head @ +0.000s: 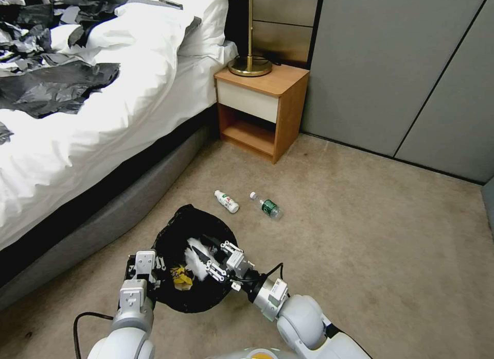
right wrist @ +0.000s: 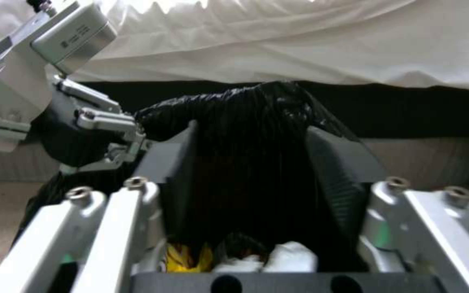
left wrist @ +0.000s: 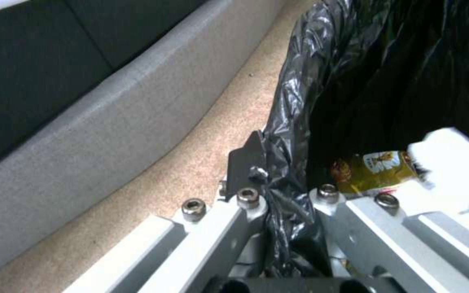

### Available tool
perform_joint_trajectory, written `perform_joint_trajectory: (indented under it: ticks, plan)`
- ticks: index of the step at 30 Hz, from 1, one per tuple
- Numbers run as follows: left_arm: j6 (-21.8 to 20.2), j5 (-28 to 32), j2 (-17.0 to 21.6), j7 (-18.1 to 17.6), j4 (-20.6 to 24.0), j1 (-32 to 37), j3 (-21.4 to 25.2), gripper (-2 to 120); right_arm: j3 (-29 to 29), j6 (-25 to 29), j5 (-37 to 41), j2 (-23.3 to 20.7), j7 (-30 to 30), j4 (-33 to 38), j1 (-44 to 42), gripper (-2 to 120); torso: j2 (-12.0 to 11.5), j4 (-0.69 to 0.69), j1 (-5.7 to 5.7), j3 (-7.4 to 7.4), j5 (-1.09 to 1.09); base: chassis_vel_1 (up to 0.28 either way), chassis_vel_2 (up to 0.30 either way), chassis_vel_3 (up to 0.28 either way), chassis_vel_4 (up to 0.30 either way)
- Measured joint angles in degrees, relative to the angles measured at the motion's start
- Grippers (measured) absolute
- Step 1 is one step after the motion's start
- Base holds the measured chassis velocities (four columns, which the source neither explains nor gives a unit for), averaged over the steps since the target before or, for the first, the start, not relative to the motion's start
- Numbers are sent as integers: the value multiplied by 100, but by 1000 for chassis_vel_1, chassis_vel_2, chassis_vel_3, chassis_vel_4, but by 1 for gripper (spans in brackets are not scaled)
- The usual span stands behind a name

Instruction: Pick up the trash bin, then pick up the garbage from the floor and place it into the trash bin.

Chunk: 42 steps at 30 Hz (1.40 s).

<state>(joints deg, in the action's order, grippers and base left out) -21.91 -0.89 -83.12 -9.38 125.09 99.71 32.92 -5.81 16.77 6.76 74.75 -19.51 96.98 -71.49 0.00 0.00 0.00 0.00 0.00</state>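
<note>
1. Left gripper (head: 154, 276): clamped on the bag-covered rim of the trash bin (head: 191, 222), on the bin's side nearer the bed (head: 77, 142).
2. Right gripper (head: 216, 260): fingers apart, empty, over the bin's open mouth.
3. Trash bin: black-lined, standing on the carpet beside the bed; contains crumpled white paper (head: 198, 256) and a yellow wrapper (head: 181, 277).
4. White-labelled bottle (head: 227, 201) and green-labelled bottle (head: 266, 205): lying on the carpet beyond the bin, toward the nightstand (head: 261, 109).

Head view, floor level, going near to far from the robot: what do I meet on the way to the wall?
Trash bin clamped by the left gripper, right gripper open above its contents → white-label bottle and green-label bottle, about level → nightstand.
</note>
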Motion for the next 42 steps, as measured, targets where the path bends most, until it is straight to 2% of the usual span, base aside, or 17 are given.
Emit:
perform_joint_trajectory:
  ticks: [4, 5, 8, 9, 12, 21, 25, 32, 38, 42]
  plan:
    - [-15, 2, -2, 1, -12, -27, 0, 1, -10, 0, -2, -49, -7, 21, -30, 75, 0, 0, 0, 0, 0, 0, 0, 0, 0]
    - [-15, 2, -2, 1, -12, -27, 0, 1, -10, 0, -2, -49, -7, 21, -30, 75, 0, 0, 0, 0, 0, 0, 0, 0, 0]
    - [-22, 3, -3, 3, -21, -37, -4, 1, -17, 0, -4, -65, -25, 36, -41, 88, 0, 0, 0, 0, 0, 0, 0, 0, 0]
    - [-22, 3, -3, 3, -21, -37, -4, 1, -17, 0, -4, -65, -25, 36, -41, 88, 0, 0, 0, 0, 0, 0, 0, 0, 0]
    - [-25, 3, -2, 3, -39, -43, -9, 1, -19, 0, -4, -79, -34, 69, -40, 99, 0, 0, 0, 0, 0, 0, 0, 0, 0]
    - [-25, -3, 18, 7, -62, -35, -17, 1, 26, 51, 0, -110, 17, 271, -41, 100, 0, 0, 0, 0, 0, 0, 0, 0, 0]
    - [-26, -4, 47, 9, -120, -54, -1, 1, 270, 120, 3, -62, 276, 720, -91, 100, 0, 0, 0, 0, 0, 0, 0, 0, 0]
    - [-39, 32, 93, 14, -198, -144, 30, 1, 1000, 201, 42, 108, 808, 1526, -502, 100, 0, 0, 1, 0, 1, 0, 0, 0, 0]
    - [-56, 87, 106, 15, -199, -187, 89, 1, 1700, 427, 32, 286, 986, 1686, -1014, 100, 0, 0, 1, 0, -1, 0, 0, 0, 0]
    - [-58, 121, 118, 15, -199, -218, 123, 1, 2085, 621, -12, 433, 1173, 1536, -1323, 100, 0, -1, 1, 0, 1, 0, 0, 0, 0]
